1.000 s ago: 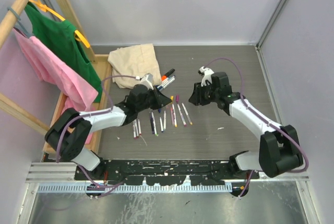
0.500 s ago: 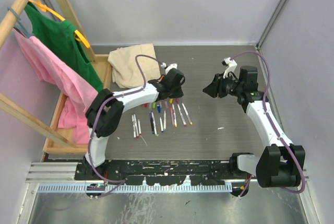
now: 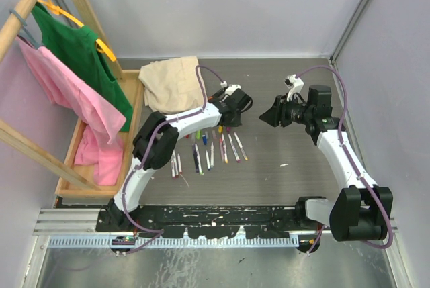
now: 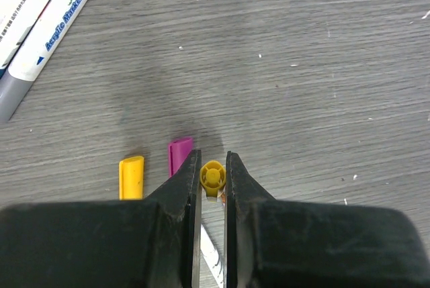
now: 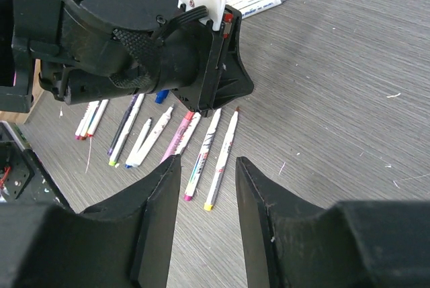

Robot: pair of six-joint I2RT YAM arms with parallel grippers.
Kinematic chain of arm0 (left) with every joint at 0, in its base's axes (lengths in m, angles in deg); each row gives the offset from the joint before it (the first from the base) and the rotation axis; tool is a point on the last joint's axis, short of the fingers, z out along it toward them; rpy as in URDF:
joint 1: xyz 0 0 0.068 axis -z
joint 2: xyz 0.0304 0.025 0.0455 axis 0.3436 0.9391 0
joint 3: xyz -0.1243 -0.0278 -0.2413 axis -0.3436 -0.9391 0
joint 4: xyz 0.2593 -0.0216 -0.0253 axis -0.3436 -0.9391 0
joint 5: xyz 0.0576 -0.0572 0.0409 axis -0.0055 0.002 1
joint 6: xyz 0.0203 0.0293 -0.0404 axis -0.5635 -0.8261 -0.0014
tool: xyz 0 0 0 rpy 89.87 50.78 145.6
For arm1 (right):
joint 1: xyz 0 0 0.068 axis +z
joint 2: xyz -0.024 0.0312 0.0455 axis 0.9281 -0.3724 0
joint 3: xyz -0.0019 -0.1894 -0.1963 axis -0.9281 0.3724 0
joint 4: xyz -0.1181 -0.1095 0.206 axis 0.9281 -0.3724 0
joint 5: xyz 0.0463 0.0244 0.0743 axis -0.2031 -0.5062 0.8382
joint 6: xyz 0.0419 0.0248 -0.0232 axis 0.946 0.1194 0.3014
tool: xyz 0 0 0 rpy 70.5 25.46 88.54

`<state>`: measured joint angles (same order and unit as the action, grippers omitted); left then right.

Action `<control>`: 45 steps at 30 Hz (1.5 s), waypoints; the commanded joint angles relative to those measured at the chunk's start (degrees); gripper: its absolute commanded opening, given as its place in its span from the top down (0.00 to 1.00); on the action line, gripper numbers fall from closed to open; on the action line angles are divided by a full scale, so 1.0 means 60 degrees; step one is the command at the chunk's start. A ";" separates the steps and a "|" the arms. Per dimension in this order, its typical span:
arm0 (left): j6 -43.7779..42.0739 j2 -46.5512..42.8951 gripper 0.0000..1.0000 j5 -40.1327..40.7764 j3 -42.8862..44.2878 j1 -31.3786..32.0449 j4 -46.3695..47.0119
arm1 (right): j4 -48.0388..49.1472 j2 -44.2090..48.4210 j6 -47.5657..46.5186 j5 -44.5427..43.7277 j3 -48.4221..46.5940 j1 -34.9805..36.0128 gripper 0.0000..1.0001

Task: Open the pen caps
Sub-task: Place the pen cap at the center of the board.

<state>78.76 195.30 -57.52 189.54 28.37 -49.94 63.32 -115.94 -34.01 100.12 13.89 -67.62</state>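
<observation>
Left gripper (image 4: 212, 162) pinched a round yellow cap (image 4: 213, 176), seen end-on, beside a loose purple cap (image 4: 179, 156), while right gripper (image 5: 207, 162) stood with jaws spread.

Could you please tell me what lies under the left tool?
A yellow cap and a purple cap on the table, the purple one partly covered by a finger. The left tool grips a small yellow pen cap, seen end-on.

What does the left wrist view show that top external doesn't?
Only left wrist: a small yellow plastic pen cap pinched end-on. Only top external: the open right hand, the row of thin white pens, the wooden clothes rack. Both: the left hand, a loose yellow cap and a purple cap, the grey wood-grain table.
</observation>
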 commanded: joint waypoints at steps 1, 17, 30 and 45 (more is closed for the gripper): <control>-0.0209 0.0011 0.93 0.0186 0.0434 -0.0024 -0.0220 | 0.0219 -0.0007 -0.0023 0.0245 -0.0083 -0.0084 0.56; -0.0150 0.0249 0.80 -0.0059 0.0649 -0.0047 -0.0255 | 0.0336 0.0002 0.0202 0.0483 -0.0016 -0.0231 0.55; -0.0103 0.0022 0.73 -0.0197 0.0688 -0.0078 -0.0241 | 0.0336 -0.0014 0.0233 0.0560 -0.0012 -0.0291 0.55; -0.2917 -0.2963 0.59 -0.0384 -0.2553 -0.0465 0.2242 | 0.0243 0.0002 -0.0205 0.1511 0.0013 -0.0316 0.55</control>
<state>70.92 183.78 -58.72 178.30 27.76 -44.09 63.39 -116.34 -33.42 105.27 13.95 -69.24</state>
